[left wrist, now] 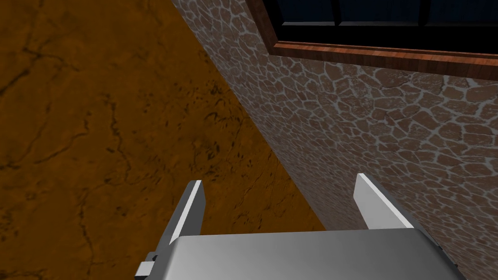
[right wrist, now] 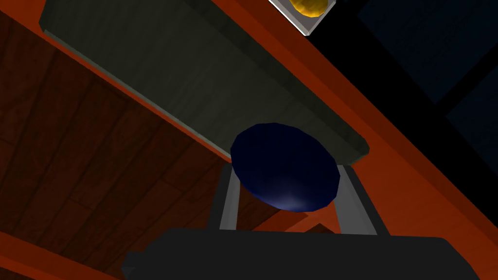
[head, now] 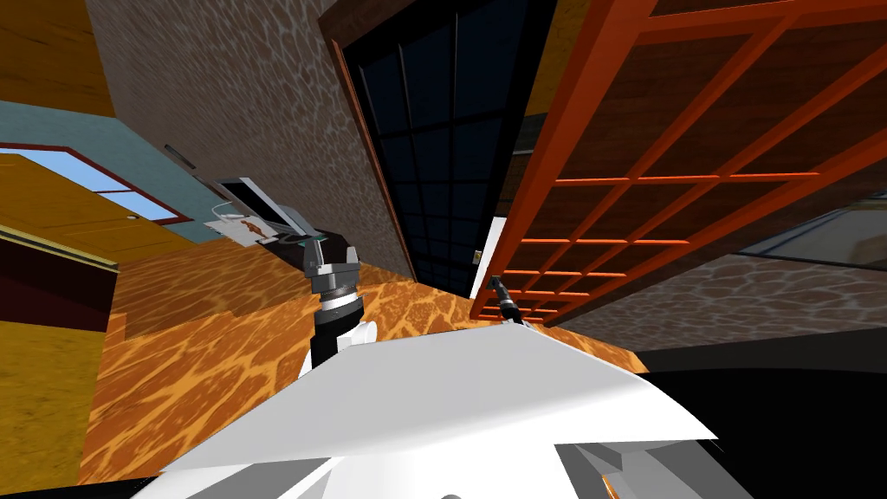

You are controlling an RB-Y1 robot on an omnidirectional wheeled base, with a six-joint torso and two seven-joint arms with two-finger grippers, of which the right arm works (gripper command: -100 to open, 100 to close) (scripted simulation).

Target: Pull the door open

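Both sides of dark blue knob (right wrist: 284, 167) pinched by right gripper (right wrist: 288, 179), on orange-red lattice door (head: 693, 139) standing ajar at 1 o'clock. Left gripper (left wrist: 279, 181) released, at 11 o'clock, over orange floor (left wrist: 97, 121) beside stone wall (left wrist: 389, 126).

The door (head: 684, 130) I'm working is an orange-red lattice over brown panels, standing ajar. Its round dark-blue knob (right wrist: 284, 165) sits gripped in my right pincer (right wrist: 288, 176).
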